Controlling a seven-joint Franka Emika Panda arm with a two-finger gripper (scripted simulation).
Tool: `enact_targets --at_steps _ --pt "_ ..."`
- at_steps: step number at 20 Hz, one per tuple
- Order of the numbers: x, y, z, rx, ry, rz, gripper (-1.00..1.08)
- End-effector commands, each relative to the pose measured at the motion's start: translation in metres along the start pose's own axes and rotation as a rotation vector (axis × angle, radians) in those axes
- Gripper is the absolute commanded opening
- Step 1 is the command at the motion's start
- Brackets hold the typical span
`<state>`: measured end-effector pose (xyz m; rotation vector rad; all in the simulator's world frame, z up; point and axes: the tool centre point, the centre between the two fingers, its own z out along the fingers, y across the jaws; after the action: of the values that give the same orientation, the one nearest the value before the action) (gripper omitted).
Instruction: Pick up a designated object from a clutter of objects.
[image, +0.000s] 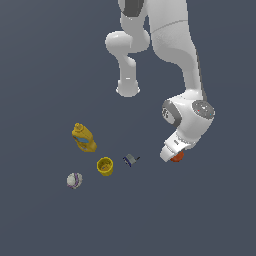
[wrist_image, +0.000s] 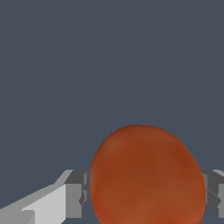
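The designated object, an orange-red ball (wrist_image: 146, 175), fills the gap between my two grey fingers (wrist_image: 75, 192), which press against its two sides. In the exterior view the same ball (image: 178, 157) peeks out beneath my lowered gripper (image: 173, 156) on the exterior view's right; most of it is hidden by the hand. My gripper (wrist_image: 146, 199) is shut on the ball. Whether the ball rests on the floor or hangs just above it I cannot tell.
The other clutter lies on the exterior view's left of my gripper: a tiny grey-blue piece (image: 131, 160), a yellow cup (image: 105, 166), a yellow bottle with a blue label (image: 83, 138) and a whitish-purple ball (image: 74, 180). The arm's base (image: 128, 89) stands behind.
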<state>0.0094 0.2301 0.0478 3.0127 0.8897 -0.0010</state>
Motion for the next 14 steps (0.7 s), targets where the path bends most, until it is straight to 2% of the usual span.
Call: enact_targets --at_steps 1,14 --pt "0.0004 -0.0003 0.0011 0.0 0.0 -0.001 -1.0" --pt "-0.0026 0.0061 -0.0056 0.0 0.001 0.0 -1.0"
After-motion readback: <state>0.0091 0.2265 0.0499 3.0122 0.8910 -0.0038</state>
